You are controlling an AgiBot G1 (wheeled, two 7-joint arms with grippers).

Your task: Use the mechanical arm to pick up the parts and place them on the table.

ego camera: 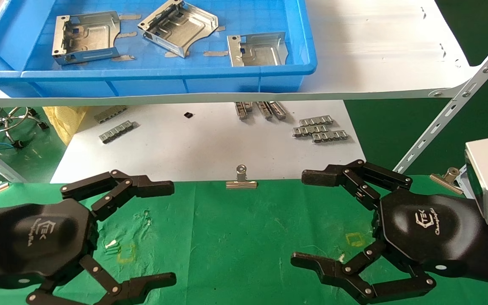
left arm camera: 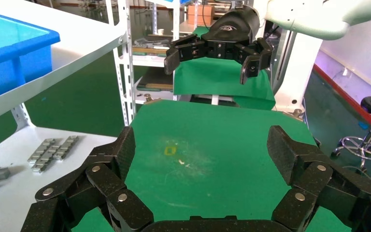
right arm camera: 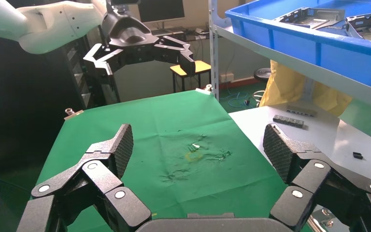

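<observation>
Three silver parts lie in the blue bin on the white shelf, far beyond both hands; the right wrist view shows them over the bin's rim. My left gripper hovers open over the left side of the green table, with nothing between its fingers. Facing it over the table's right side, my right gripper is open and empty too. Each wrist view shows the other hand farther off.
A white board behind the cloth carries grey ribbed strips. Binder clips pin the cloth's far edge. Yellow squares mark the cloth. A slanted metal brace supports the shelf at the right.
</observation>
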